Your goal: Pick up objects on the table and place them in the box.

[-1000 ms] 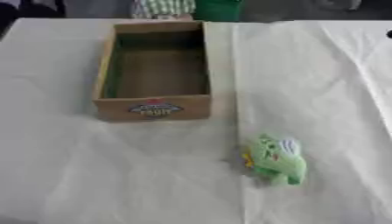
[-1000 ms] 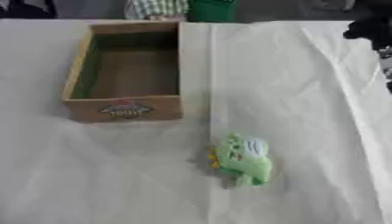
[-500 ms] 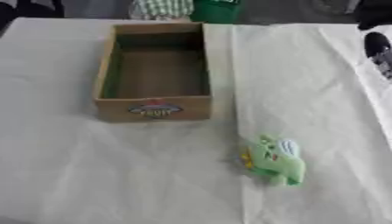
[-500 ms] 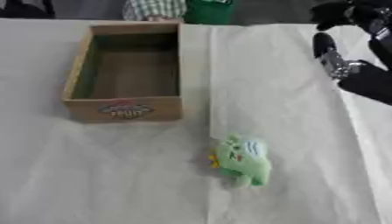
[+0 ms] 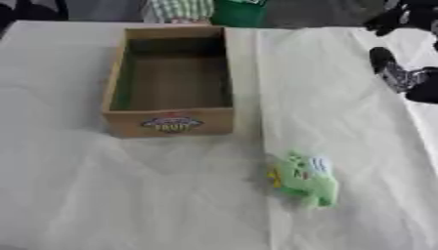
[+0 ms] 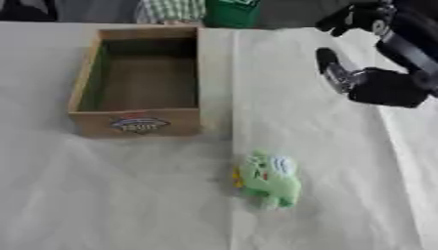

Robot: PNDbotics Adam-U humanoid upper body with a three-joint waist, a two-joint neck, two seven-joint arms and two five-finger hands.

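Note:
A green plush toy (image 6: 268, 177) with a yellow and a pale blue patch lies on the white cloth, below and right of the box. The cardboard box (image 6: 137, 122) stands open at the upper left, a diamond-shaped label on its front wall, and I see nothing inside it. My right hand (image 6: 376, 83) comes in from the upper right, hovering above the table, well up and right of the toy. Its fingers spread apart with nothing between them. My left hand shows in neither view.
The white tablecloth (image 6: 128, 205) covers the table. A green container (image 6: 232, 10) and a person in a checked garment (image 6: 171, 10) sit at the far edge behind the box.
My right hand has come further into view from the upper right, moving left and down toward the table. The toy and box have not moved.

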